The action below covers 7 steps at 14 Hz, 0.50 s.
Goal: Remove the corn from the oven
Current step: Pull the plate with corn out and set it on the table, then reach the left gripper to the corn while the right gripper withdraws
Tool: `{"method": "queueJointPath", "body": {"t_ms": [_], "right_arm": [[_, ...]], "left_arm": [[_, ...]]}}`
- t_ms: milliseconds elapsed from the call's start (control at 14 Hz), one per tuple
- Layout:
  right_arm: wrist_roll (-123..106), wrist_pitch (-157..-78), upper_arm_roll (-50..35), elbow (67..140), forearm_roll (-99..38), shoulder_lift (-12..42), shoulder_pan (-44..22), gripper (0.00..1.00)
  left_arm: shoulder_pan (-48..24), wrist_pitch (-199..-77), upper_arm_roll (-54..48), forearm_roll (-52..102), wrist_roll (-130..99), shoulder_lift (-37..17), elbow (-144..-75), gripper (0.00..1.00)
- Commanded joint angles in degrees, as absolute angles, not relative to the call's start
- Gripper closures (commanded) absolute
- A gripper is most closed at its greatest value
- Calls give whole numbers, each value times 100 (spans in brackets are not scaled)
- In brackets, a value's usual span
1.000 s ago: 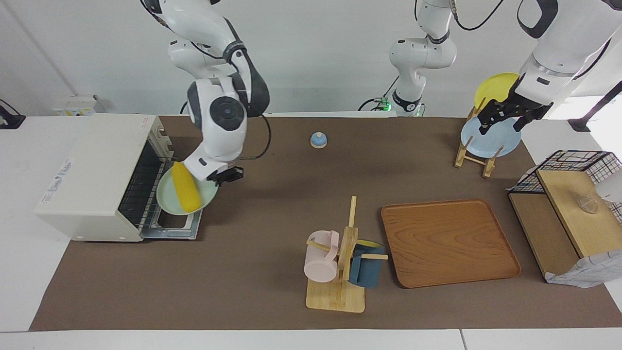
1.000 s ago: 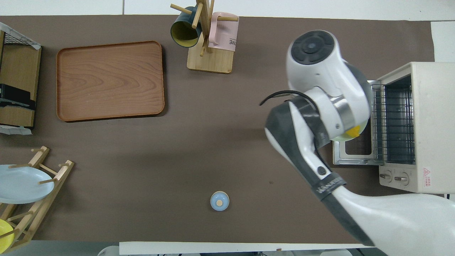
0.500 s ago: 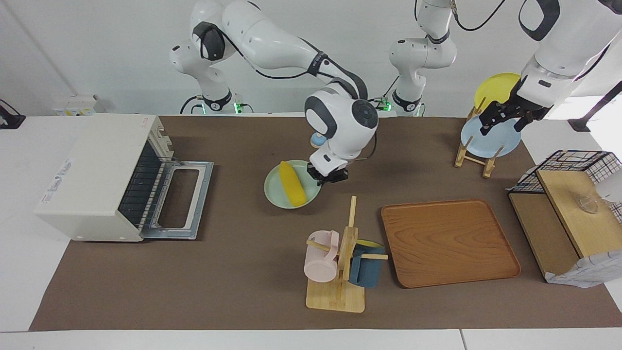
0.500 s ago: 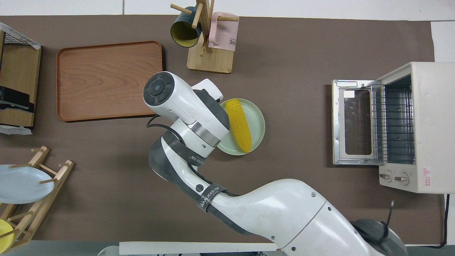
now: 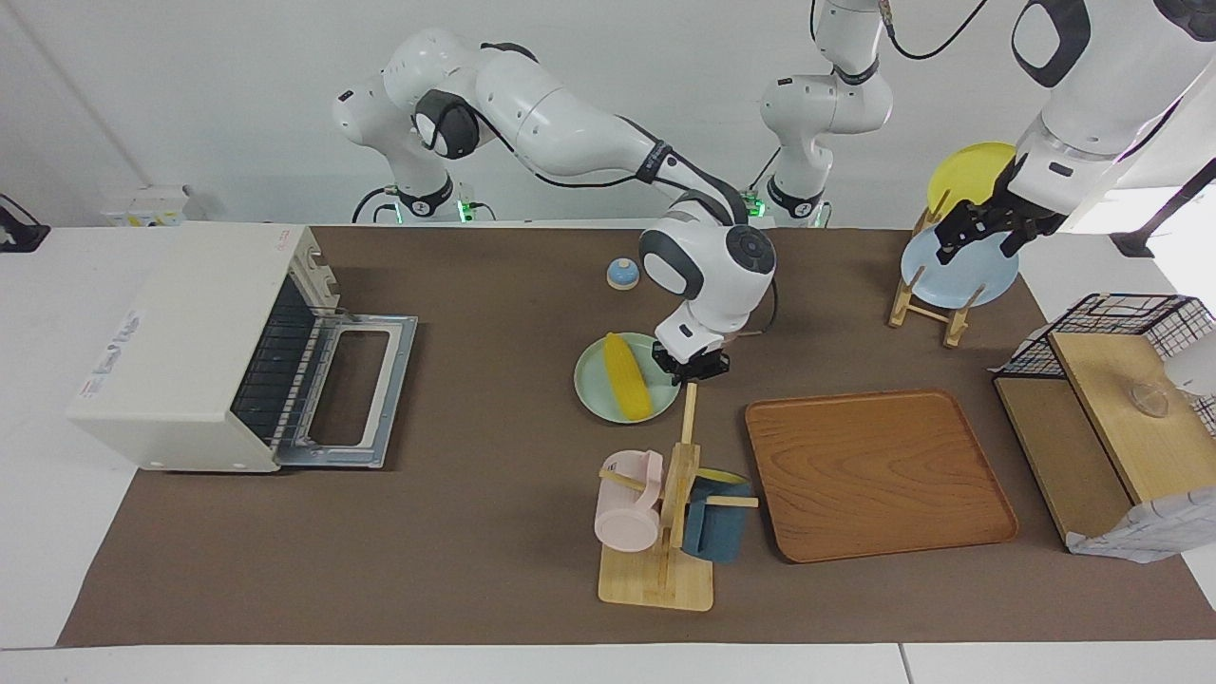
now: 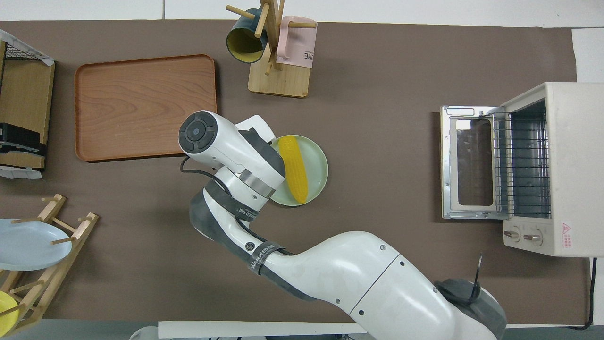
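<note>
The yellow corn point(image 5: 627, 377) lies on a pale green plate point(image 5: 594, 394) in the middle of the mat, beside the mug tree and outside the oven. It also shows in the overhead view point(image 6: 293, 168) on the plate point(image 6: 317, 163). My right gripper point(image 5: 692, 366) is shut on the plate's rim at the side toward the left arm's end. I cannot tell whether the plate rests on the mat. The cream-white oven point(image 5: 180, 332) stands at the right arm's end, its door point(image 5: 356, 389) folded down flat and its rack bare. My left gripper point(image 5: 978, 233) waits open over the plate rack.
A mug tree point(image 5: 670, 503) with a pink and a blue mug stands just farther from the robots than the plate. A wooden tray point(image 5: 874, 475) lies beside it. A rack point(image 5: 926, 309) holds a blue and a yellow plate. A small blue bell point(image 5: 622, 274) and a wire basket point(image 5: 1111, 313) are also on the table.
My right gripper carried the plate with the corn from the oven's open door across the mat to beside the mug tree. The left arm barely moved.
</note>
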<state>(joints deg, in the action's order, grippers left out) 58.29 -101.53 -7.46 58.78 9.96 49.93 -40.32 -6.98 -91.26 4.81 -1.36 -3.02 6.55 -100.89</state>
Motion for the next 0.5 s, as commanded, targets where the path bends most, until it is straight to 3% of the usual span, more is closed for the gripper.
{"method": "queueJointPath", "body": {"t_ms": [0, 143, 214, 429], "right_arm": [[5871, -10002, -791, 5748, 923, 4538, -3772, 0], [5365, -9653, -791, 5983, 949, 3967, -3351, 0], [4831, -9537, -782, 6464, 949, 3485, -3105, 0], [3598, -10176, -800, 8748, 861, 1850, -1973, 0]], "left_arm": [[-729, -9763, 448, -158, -587, 1037, -10870, 0], [-947, -10446, 317, -158, -1236, 1081, -11414, 0], [-1236, -10746, 316, -150, -1552, 1072, -11669, 0], [-2746, -11959, 316, -149, -3571, 574, -12181, 0]]}}
